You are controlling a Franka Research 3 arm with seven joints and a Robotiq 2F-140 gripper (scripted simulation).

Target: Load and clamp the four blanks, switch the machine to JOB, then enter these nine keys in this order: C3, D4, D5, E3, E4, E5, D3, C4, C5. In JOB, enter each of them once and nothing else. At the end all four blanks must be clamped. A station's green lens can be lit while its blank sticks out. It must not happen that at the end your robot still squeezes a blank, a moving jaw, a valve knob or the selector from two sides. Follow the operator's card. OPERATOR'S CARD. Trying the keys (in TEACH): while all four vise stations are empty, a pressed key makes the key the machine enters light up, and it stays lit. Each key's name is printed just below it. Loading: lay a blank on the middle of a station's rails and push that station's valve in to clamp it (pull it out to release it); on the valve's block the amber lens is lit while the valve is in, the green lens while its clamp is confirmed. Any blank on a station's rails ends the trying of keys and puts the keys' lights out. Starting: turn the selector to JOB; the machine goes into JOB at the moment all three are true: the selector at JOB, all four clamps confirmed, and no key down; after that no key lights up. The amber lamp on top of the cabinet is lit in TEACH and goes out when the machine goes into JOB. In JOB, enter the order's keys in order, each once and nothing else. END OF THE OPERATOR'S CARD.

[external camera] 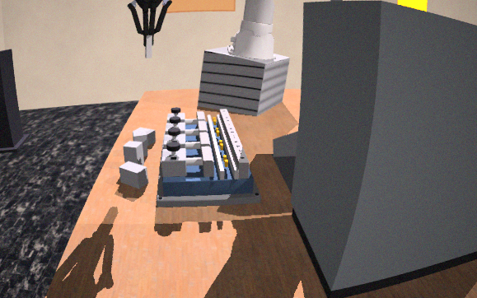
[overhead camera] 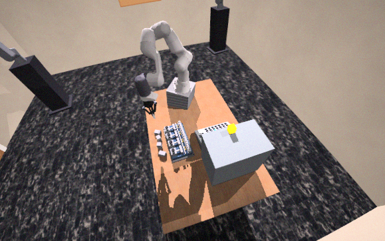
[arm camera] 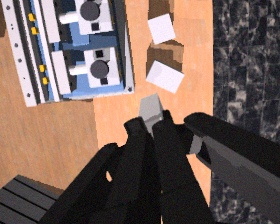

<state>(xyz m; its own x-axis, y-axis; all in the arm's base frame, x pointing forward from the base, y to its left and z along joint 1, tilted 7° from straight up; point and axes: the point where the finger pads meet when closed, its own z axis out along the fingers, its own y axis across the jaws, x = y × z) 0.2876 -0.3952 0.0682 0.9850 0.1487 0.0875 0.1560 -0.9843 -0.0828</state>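
My gripper is shut and empty, high above the table's left side, at the robot-base end beyond the blanks. Four grey-white blanks lie in a row beside the vise fixture; the nearest to the camera is the blank, and the wrist view shows a blank and another blank. The blue and white vise fixture shows four stations with black knobs and no blank on them. The cabinet lamp is bright yellow. A small cyan spot shows among the keys; its name is unreadable.
The tall grey cabinet stands right of the fixture, hiding its key panel in the exterior view. The robot's base block stands at the back. The table's left edge runs close beside the blanks.
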